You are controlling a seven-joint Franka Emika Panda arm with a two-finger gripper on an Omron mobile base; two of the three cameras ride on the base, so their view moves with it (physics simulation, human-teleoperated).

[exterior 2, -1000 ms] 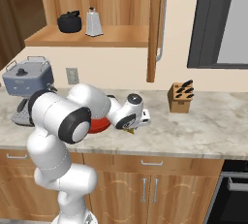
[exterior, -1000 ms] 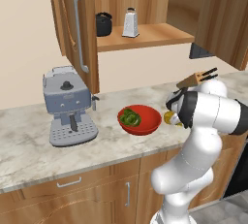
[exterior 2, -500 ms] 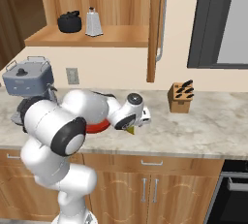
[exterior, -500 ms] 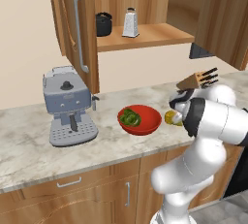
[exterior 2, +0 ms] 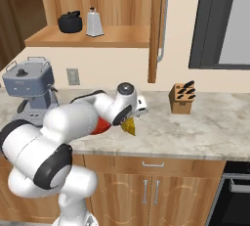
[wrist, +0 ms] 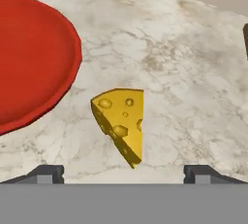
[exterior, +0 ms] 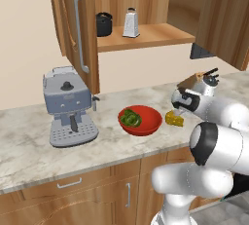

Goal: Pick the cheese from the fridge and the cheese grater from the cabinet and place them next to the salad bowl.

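my claw [wrist: 124, 172] hangs wide open above the cheese [wrist: 122, 122], gripping nothing. the cheese lies on the counter [wrist: 184, 63] just beside the bowl [wrist: 29, 58], not touching it. the grater [exterior: 130, 23] stands on the cabinet [exterior: 146, 34] shelf above the bowl.

A marbled beige countertop [exterior: 29, 151] runs across the kitchen, resting on wood-grain lower drawers and doors [exterior: 87, 195] with short silver handles. Behind it stands a plain cream wall [exterior: 24, 39] carrying a pale outlet plate [exterior 2: 72, 77]. A grey espresso machine [exterior: 68, 106] sits at the nine o'clock end of the counter, and a wooden knife block [exterior 2: 182, 98] stands toward three o'clock. Above, a black pot [exterior: 103, 24] rests on an open wooden shelf [exterior: 146, 36]. At the right base view's two o'clock hangs a dark-framed window [exterior 2: 222, 22]; a black oven front [exterior 2: 234, 195] sits at five o'clock. Lighting is even and soft.
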